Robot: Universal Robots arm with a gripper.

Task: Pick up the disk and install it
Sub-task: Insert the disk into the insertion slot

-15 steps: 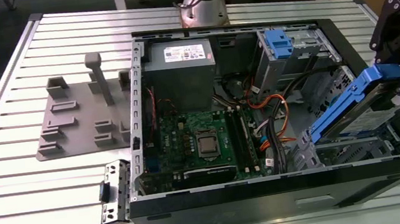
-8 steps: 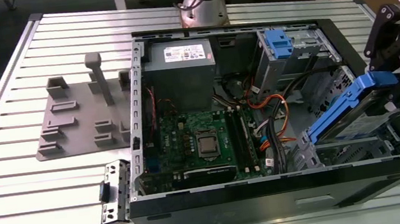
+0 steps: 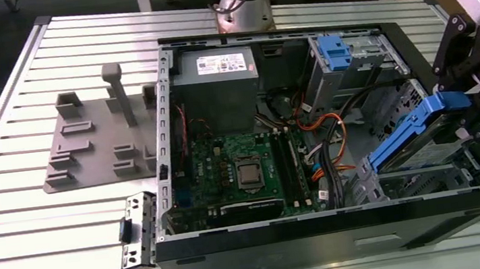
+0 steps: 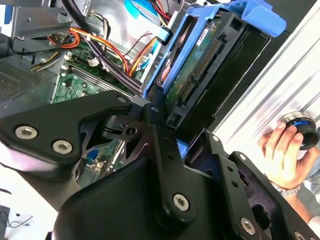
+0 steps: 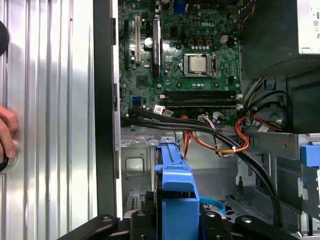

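The disk sits tilted in the robot's hand, above the open computer case at the exterior view's right. Its low end dips toward the bay in that corner of the case; whether it touches the metal there I cannot tell. In the second wrist view the disk shows its green circuit board and its connector edge, framed by the blue carrier. The hand is closed on the disk, one black finger on each side of the carrier. In the first wrist view the hand grips the end of the blue carrier.

Inside the case, black and orange cables run just beside the disk. Past them lies the green motherboard with its processor socket. The grey power-supply box fills the far corner. Next to it stands a grey metal drive cage with a blue tab.

The case rests on a slatted metal surface. To the exterior view's left of the case lies a grey fixture plate with upright posts. A small metal bracket lies close to the case's near corner. In the second wrist view a person's fingers rest on a round black knob on the surface outside the case.
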